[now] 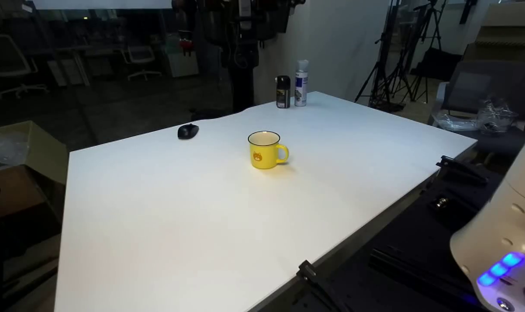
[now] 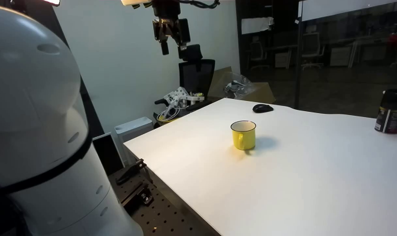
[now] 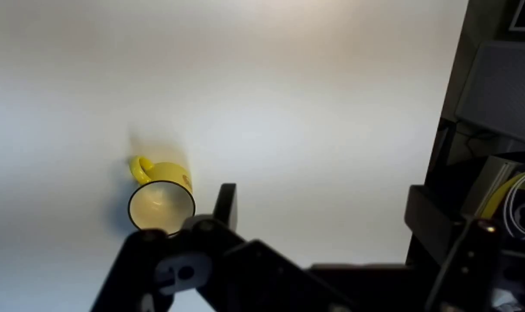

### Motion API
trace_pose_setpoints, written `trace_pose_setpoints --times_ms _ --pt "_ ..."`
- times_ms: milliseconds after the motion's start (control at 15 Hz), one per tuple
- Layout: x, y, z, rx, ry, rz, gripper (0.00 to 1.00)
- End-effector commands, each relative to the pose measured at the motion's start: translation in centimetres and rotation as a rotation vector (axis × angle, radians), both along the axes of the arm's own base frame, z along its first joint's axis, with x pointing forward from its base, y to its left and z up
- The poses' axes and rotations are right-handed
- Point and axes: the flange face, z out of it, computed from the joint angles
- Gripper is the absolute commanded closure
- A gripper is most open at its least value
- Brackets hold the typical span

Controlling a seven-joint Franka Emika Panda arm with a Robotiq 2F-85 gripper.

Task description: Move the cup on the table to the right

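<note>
The cup (image 1: 264, 152) is a bright yellow mug with a dark line round its pale rim. It stands upright on the white table (image 1: 167, 225), in both exterior views (image 2: 243, 136). In the wrist view the cup (image 3: 169, 173) is at the lower left, seen from above, its handle toward the upper left and its near rim partly hidden by the gripper's left finger. My gripper (image 2: 174, 47) hangs high above the table, apart from the cup. Its fingers (image 3: 323, 208) are spread wide with only table top showing between them. The gripper is seen in an exterior view that shows the arm's base.
A black mouse (image 1: 188, 131) lies near the table's back edge. A dark can (image 1: 283, 92) and a white spray can (image 1: 301, 83) stand at the far corner. Black clamps (image 1: 308, 271) hold the edge by the arm's base (image 1: 505, 242). Boxes and chairs stand around the table.
</note>
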Motion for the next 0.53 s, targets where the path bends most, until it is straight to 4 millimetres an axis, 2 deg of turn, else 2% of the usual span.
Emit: trace_pose_setpoints --times_ms 0,133,267,467 --pt "0.4 -0.1 0.1 -0.02 -0.025 -0.017 0.0" --pt "1.8 -1.3 -0.3 -0.056 -0.071 -0.074 0.0" --pt "3.6 -3.8 -1.2 -0.118 -0.098 -0.154 0.0" --pt "5.7 -8.7 -3.9 -0.22 -0.071 -0.268 0.0"
